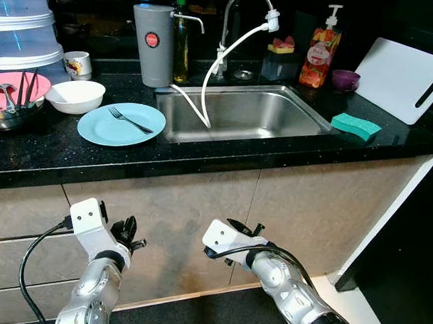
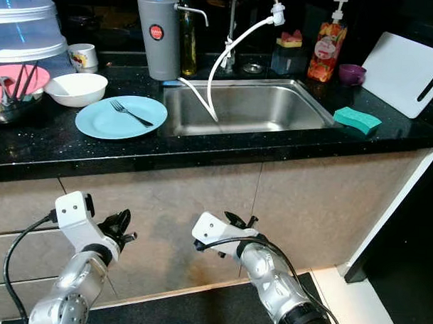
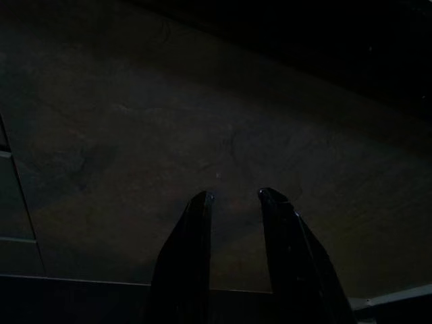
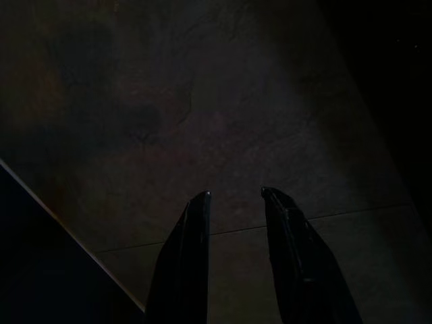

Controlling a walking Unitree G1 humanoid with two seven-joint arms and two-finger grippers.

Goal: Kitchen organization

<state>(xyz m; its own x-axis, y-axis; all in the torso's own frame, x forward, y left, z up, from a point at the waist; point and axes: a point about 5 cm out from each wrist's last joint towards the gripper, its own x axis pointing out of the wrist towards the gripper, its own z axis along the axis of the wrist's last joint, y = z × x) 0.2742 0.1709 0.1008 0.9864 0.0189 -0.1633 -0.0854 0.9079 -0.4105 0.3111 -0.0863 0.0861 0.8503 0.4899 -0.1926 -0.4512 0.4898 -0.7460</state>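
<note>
On the black counter (image 1: 224, 159) a light blue plate (image 1: 104, 129) carries a fork (image 1: 130, 120), left of the steel sink (image 1: 289, 129). A white bowl (image 1: 75, 96) and a small printed cup (image 1: 78, 65) stand behind the plate. A green sponge (image 1: 356, 125) lies right of the sink. Both arms hang low before the beige cabinet fronts, well below the counter. My left gripper (image 1: 128, 233) is open and holds nothing, its fingers (image 3: 196, 223) facing a dim panel. My right gripper (image 1: 246, 230) is open too, fingers (image 4: 280, 216) apart.
A grey canister (image 1: 153, 44), an oil bottle (image 1: 181, 47) and a tap (image 1: 239, 13) with a white hose (image 1: 220, 62) stand behind the sink. A soap bottle (image 1: 321, 55), a purple bowl (image 1: 345, 80) and a white cutting board (image 1: 406, 77) are at right. A metal bowl (image 1: 8, 119) of utensils sits far left.
</note>
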